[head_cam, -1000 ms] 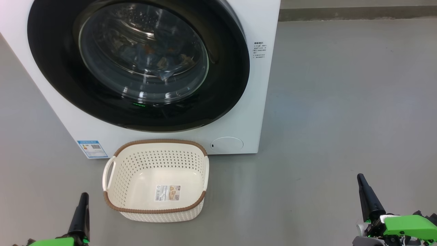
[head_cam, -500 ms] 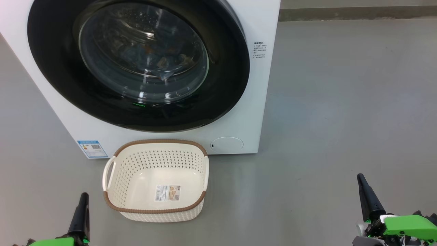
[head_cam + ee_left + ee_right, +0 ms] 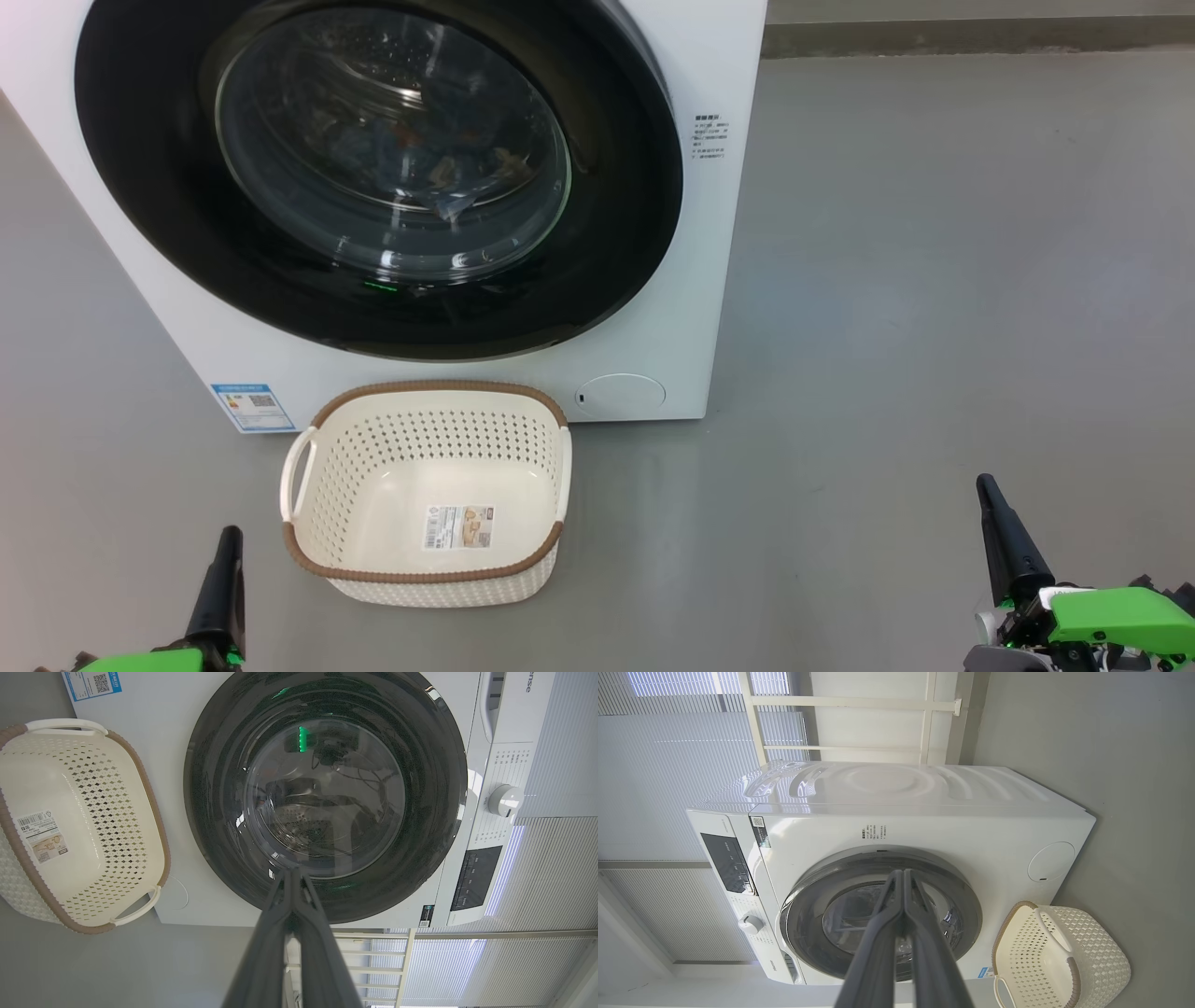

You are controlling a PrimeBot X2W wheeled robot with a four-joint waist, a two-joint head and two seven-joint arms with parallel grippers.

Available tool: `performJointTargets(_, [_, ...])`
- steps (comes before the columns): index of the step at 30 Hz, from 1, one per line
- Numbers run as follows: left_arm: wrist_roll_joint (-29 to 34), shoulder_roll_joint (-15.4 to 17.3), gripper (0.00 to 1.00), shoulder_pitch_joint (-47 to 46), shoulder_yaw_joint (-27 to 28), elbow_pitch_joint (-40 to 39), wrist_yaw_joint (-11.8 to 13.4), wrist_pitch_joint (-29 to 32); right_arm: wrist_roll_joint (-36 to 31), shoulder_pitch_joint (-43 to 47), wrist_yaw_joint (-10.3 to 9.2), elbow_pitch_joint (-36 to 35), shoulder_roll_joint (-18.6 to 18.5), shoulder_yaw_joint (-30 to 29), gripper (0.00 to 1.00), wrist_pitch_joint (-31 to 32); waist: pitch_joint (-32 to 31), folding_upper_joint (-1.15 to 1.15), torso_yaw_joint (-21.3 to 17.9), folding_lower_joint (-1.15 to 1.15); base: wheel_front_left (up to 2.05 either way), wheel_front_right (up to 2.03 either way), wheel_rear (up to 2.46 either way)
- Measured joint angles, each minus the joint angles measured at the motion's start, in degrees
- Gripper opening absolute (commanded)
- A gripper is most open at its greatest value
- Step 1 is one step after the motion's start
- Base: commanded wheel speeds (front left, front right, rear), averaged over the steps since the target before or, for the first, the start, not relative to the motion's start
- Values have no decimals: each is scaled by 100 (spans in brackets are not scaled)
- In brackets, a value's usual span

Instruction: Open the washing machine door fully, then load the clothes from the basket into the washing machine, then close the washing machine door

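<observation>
- Door (image 3: pixel 373 308) lies flush on the machine (image 3: pixel 653 355), clothes (image 3: pixel 439 163) behind its glass; an uncaught latch (I cannot tell) would let it swing out.
- Empty basket (image 3: pixel 439 443), just before the machine, could be knocked on approach.
- Left gripper (image 3: pixel 228 537) and right gripper (image 3: pixel 986 487), both pinched closed on nothing, hang well back from the machine.

The washing machine (image 3: pixel 714 280) stands on the floor (image 3: pixel 934 280). The washing machine door (image 3: pixel 140 177) lies shut against its front, with the clothes (image 3: pixel 439 173) inside, behind the door's window. The basket (image 3: pixel 439 385) sits on the floor just before the machine's base, with the energy sticker (image 3: pixel 252 406) low on the machine's left and the service cap (image 3: pixel 620 395) low on its right.
</observation>
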Motion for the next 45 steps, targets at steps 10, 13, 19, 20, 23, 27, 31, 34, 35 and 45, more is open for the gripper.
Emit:
performJointTargets(10, [-1, 0, 0, 0, 0, 0, 0, 0, 0, 0, 0, 0, 0, 0, 0, 0, 0, 0, 0, 0, 0, 0, 0])
performJointTargets(13, [-1, 0, 0, 0, 0, 0, 0, 0, 0, 0, 0, 0, 0, 0, 0, 0, 0, 0, 0, 0, 0, 0, 0])
performJointTargets(19, [-1, 0, 0, 0, 0, 0, 0, 0, 0, 0, 0, 0, 0, 0, 0, 0, 0, 0, 0, 0, 0, 0, 0])
performJointTargets(20, [-1, 0, 0, 0, 0, 0, 0, 0, 0, 0, 0, 0, 0, 0, 0, 0, 0, 0, 0, 0, 0, 0, 0])
performJointTargets(23, [-1, 0, 0, 0, 0, 0, 0, 0, 0, 0, 0, 0, 0, 0, 0, 0, 0, 0, 0, 0, 0, 0, 0])
performJointTargets(27, [-1, 0, 0, 0, 0, 0, 0, 0, 0, 0, 0, 0, 0, 0, 0, 0, 0, 0, 0, 0, 0, 0, 0])
performJointTargets(31, [-1, 0, 0, 0, 0, 0, 0, 0, 0, -1, 0, 0, 0, 0, 0, 0, 0, 0, 0, 0, 0, 0, 0])
performJointTargets(34, [-1, -1, 0, 0, 0, 0, 0, 0, 0, -1, 0, 0, 0, 0, 0, 0, 0, 0, 0, 0, 0, 0, 0])
performJointTargets(35, [-1, -1, 0, 0, 0, 0, 0, 0, 0, -1, 0, 0, 0, 0, 0, 0, 0, 0, 0, 0, 0, 0, 0])
performJointTargets(45, [-1, -1, 0, 0, 0, 0, 0, 0, 0, -1, 0, 0, 0, 0, 0, 0, 0, 0, 0, 0, 0, 0, 0])
